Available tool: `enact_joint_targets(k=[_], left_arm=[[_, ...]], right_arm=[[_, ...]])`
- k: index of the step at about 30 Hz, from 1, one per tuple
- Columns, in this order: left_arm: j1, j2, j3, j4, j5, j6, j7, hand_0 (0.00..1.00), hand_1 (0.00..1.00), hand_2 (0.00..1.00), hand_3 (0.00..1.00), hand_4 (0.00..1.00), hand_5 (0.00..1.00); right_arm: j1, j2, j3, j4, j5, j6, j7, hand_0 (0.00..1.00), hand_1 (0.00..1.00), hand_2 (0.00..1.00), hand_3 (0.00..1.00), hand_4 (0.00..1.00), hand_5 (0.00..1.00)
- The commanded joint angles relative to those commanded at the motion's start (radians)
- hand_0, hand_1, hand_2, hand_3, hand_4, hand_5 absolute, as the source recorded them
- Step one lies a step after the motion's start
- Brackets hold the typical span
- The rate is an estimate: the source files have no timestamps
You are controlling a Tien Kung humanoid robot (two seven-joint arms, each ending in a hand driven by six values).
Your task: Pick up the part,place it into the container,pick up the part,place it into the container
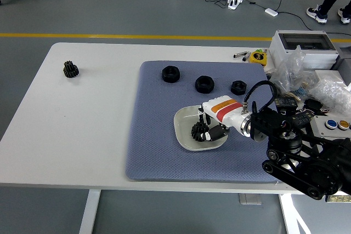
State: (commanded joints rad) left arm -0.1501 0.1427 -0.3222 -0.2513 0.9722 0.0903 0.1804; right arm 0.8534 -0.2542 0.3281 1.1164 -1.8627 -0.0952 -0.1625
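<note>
Two black gears show on the table: one lies inside the white container (186, 130), right at the fingertips of the right hand (211, 130), and the other gear (70, 69) sits well away to the hand's left, alone on the bare white table (93, 113). Three black nuts stand in a row on the blue mat (159, 152), beyond the hand: the first nut (170, 73), the middle nut (204, 84) and the third nut (238, 87). One container only, resting on the mat beneath the hand. The gear in the container (198, 131) is partly covered by the curled dark fingers, which seem to close around it; whether they truly grip it or merely touch it is hard to make out. At the hand's right, a cluttered heap of boxes and plastic bags (307, 75) is cut off by the picture's edge.
</note>
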Motion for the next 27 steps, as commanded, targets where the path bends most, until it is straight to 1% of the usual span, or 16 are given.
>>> enact_joint_targets(k=[9,13,21,22,24,27], left_arm=[[0.002,0.001,-0.002,0.0,0.002,-0.001,0.001,0.67,0.636,0.636,0.59,0.643,0.589],[0.003,0.001,-0.004,0.0,0.004,-0.001,0.001,0.67,0.636,0.636,0.59,0.643,0.589],[0.003,0.001,-0.005,0.0,0.007,-0.002,0.002,0.67,0.636,0.635,0.59,0.643,0.588],[0.002,0.001,-0.005,0.0,0.007,-0.002,0.002,0.67,0.635,0.635,0.591,0.643,0.59],[0.001,0.001,-0.004,0.0,0.006,-0.001,0.001,0.67,0.635,0.635,0.591,0.643,0.59],[0.0,0.0,-0.004,0.0,0.007,-0.001,0.002,0.67,0.635,0.635,0.591,0.643,0.59]], right_arm=[[0.0,0.001,0.008,0.003,-0.01,-0.018,0.007,0.05,0.235,0.477,0.489,0.783,0.315],[0.0,-0.001,0.013,0.008,-0.013,-0.018,0.007,0.053,0.235,0.481,0.497,0.788,0.31],[0.001,-0.002,0.017,0.004,-0.015,0.001,0.003,0.057,0.236,0.484,0.499,0.799,0.314],[0.001,-0.003,0.018,0.003,-0.015,0.003,0.003,0.07,0.244,0.495,0.52,0.831,0.323],[0.001,-0.003,0.02,0.001,-0.017,0.011,0.002,0.07,0.244,0.495,0.52,0.831,0.323],[0.002,-0.004,0.022,-0.002,-0.019,0.011,0.002,0.07,0.244,0.495,0.52,0.831,0.323]])
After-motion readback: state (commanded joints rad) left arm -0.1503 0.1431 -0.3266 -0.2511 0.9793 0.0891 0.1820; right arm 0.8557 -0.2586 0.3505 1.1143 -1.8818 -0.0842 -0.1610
